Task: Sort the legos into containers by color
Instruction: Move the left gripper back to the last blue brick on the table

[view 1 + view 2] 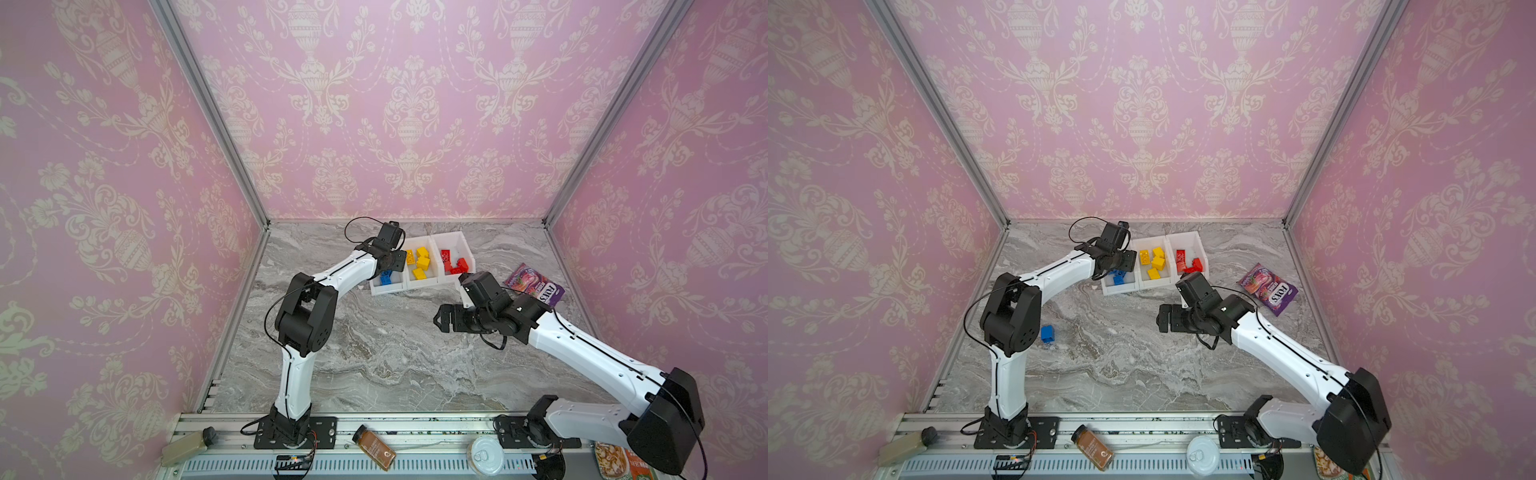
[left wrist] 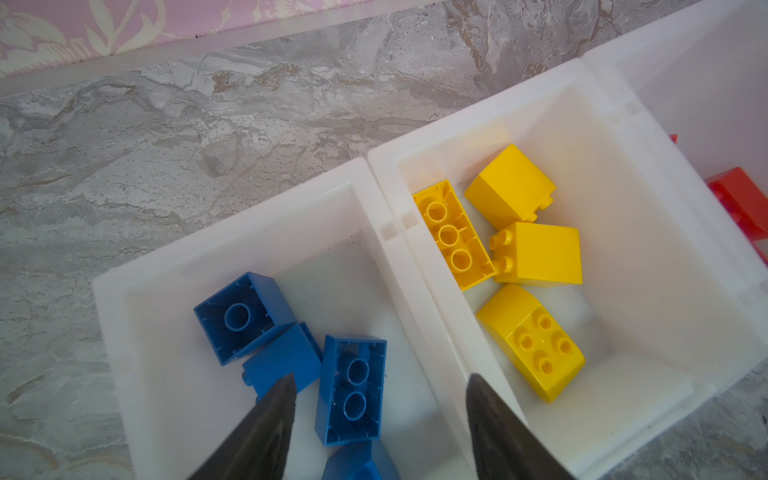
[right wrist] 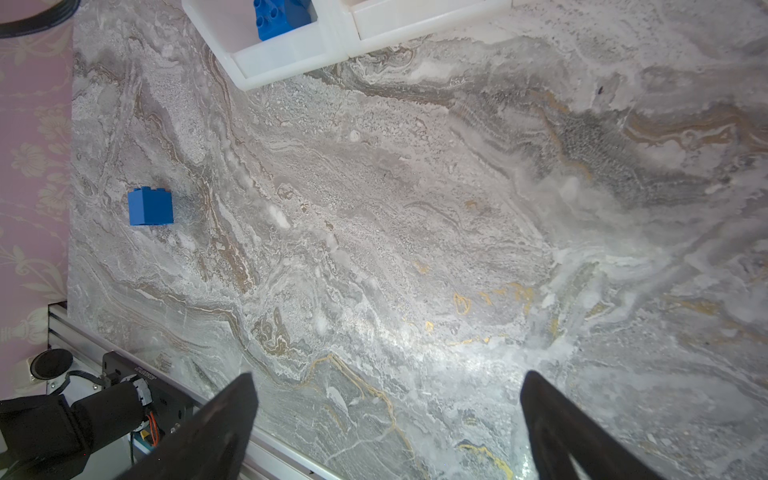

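Three joined white containers (image 1: 422,283) stand at the back of the marble table. Blue legos (image 2: 351,390) lie in the container on the left (image 2: 232,237), yellow legos (image 2: 536,253) in the middle one, red legos (image 1: 454,264) in the one on the right. My left gripper (image 2: 380,386) hangs open over the blue container, its fingers clear of the bricks below. One loose blue lego (image 1: 1047,333) (image 3: 150,206) sits on the table beside the left arm's elbow. My right gripper (image 1: 436,320) (image 3: 384,390) is open and empty above bare table, in front of the containers.
A purple candy bag (image 1: 536,284) lies right of the containers. On the front rail are a spice jar (image 1: 374,446), a white-lidded can (image 1: 486,455), a bottle (image 1: 185,446) and a food packet (image 1: 619,461). Pink walls close in three sides.
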`<state>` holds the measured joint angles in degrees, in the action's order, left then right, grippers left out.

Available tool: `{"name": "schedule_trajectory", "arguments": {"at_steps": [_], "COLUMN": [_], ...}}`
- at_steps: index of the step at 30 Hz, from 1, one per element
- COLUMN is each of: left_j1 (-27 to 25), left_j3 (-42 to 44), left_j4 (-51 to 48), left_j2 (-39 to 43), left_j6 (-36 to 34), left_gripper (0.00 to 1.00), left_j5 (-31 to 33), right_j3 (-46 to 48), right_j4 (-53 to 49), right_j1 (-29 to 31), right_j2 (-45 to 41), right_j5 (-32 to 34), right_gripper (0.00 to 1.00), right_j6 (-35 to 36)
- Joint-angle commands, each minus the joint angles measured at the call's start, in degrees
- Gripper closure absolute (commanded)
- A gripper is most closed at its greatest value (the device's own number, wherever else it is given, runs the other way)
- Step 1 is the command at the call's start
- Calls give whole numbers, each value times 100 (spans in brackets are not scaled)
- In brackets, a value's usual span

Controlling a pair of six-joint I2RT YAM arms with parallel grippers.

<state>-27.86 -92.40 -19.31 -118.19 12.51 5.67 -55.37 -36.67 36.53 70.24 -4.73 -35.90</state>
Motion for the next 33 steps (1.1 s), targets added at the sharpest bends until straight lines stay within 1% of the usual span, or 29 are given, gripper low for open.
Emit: {"name": "schedule_trajectory", "arguments": {"at_steps": [1,5,10,16,21,27,33], "left_j1": [60,52,54,57,52,52,83], "left_j3": [179,548,1328,2177,2740,3203,3394], "left_j4": [43,104,227,50,-299,-861,-1783], "left_j2": [401,773,1457,2378,3103,3720,4052], "left_j6": [29,110,272,593,701,775,796], "left_gripper": [29,26,20,8,1,1,1], "left_j5": [-157,-258,-355,-336,-296,-194,26], "right_j3": [31,18,0,-36,-70,-79,-61], "right_j4": [-17,23,49,71,100,157,221], "right_j1": [40,37,40,35,38,29,1], "right_j2": [33,113,189,275,346,420,456], "right_j5": [-26,-55,-68,-76,-116,-180,-263], "right_gripper": [0,0,0,0,0,0,0], "right_j6": [-14,4,39,92,127,127,127]}}
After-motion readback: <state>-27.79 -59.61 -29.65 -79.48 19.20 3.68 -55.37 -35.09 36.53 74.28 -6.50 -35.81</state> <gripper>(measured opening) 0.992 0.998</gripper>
